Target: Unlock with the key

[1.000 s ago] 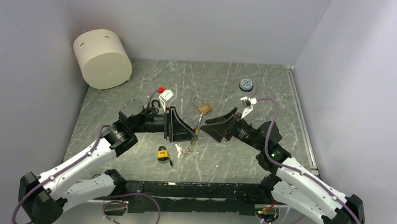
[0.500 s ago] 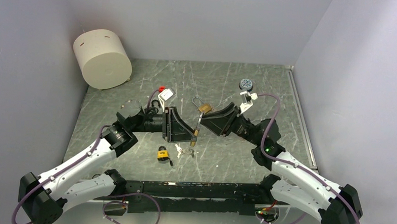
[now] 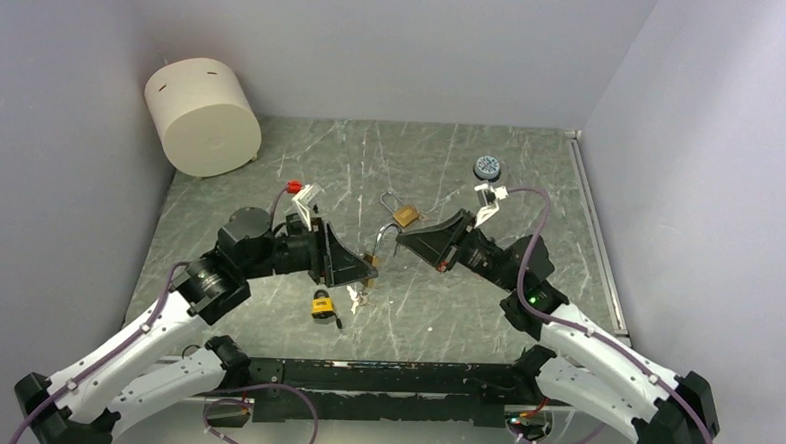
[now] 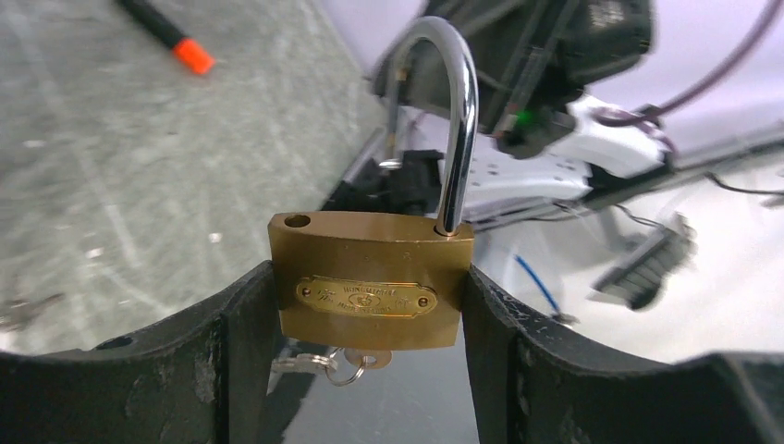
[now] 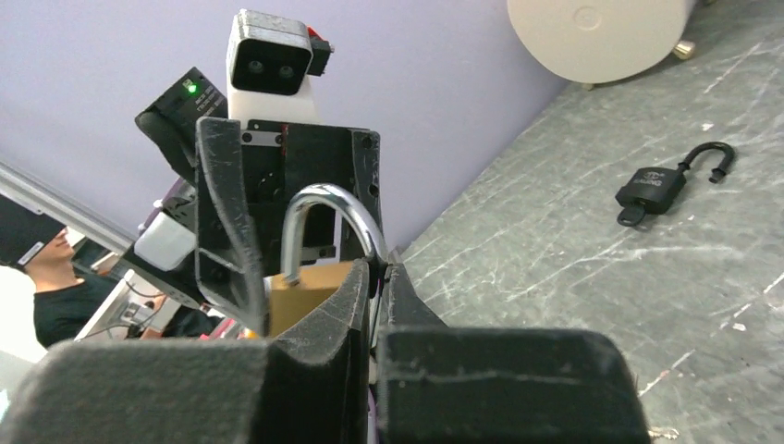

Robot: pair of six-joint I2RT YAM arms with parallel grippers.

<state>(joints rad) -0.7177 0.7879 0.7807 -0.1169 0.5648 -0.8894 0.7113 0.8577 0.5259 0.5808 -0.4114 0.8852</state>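
White-shelled arms (image 3: 603, 356), black joints (image 3: 206, 282), purple cables (image 3: 546, 221); left claw (image 3: 371, 272) and right claw (image 3: 399, 238) are black wedges.

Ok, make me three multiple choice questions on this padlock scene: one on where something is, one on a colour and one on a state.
1. Where on the table does the white cylinder stand?
A. near right corner
B. far left corner
C. between the arm bases

2. What colour is the body of the padlock held in the left gripper?
A. black
B. red
C. brass gold

3. How is that padlock's shackle?
A. open, one end out of the body
B. shut, both ends seated
C. missing

Answers:
1. B: the top view shows it at the far left, against the walls.
2. C: the left wrist view shows a brass-gold body.
3. A: an empty hole shows in the top of the body, and the short end hangs above it.
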